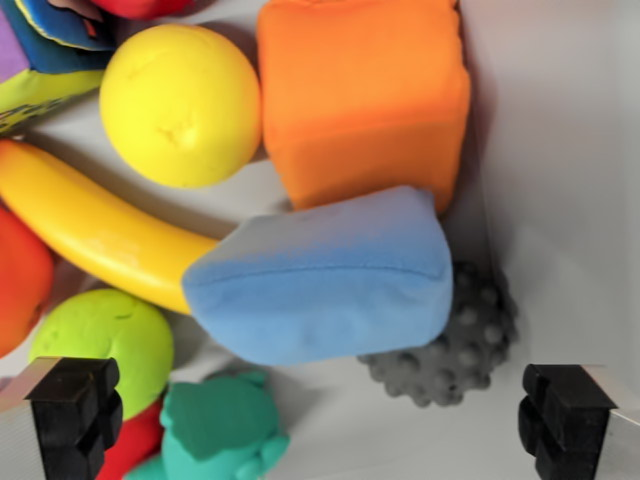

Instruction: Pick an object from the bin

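Wrist view shows the gripper [320, 420] spread wide, holding nothing, pads at the lower corners. Just above, mid-frame, lies a soft blue fabric wedge block [325, 275], long axis running left-right between the pads. It hides part of a grey knobbly rubber ball [460, 345] by the white bin wall [560, 180].

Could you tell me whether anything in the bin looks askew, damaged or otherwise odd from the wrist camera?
Nothing looks damaged or spilled. The toys are simply jumbled: the blue cushion lies tilted, covering one end of the banana and part of the grey knobbly ball, hard against the orange block. The gripper is open above them.
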Controlling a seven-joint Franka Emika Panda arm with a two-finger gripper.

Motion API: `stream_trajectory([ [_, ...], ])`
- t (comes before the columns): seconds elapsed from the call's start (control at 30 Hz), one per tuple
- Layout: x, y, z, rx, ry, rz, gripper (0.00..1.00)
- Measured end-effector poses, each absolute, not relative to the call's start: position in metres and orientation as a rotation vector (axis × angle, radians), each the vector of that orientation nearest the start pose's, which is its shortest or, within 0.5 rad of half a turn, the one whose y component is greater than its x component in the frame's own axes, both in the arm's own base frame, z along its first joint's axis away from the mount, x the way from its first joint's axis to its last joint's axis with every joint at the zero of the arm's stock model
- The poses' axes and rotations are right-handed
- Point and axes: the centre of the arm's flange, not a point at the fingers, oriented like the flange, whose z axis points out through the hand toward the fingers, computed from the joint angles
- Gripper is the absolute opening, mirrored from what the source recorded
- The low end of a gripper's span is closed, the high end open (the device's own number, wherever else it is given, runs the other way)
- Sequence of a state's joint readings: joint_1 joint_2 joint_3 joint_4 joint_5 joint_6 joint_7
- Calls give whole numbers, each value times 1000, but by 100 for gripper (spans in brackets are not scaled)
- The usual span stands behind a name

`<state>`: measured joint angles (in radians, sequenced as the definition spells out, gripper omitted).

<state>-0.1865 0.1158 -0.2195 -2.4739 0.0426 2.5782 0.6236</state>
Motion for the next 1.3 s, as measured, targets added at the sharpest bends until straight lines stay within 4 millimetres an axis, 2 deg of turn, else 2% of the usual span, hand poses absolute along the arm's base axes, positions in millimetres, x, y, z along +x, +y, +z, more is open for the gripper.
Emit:
stream_trajectory([
  [0.37,437,-190,210,-2712,1594,13,100],
  [0.83,436,-189,188,-2711,1594,13,100],
  [0.87,436,-189,188,-2711,1594,13,0],
  [1.3,436,-189,188,-2712,1593,11,0],
])
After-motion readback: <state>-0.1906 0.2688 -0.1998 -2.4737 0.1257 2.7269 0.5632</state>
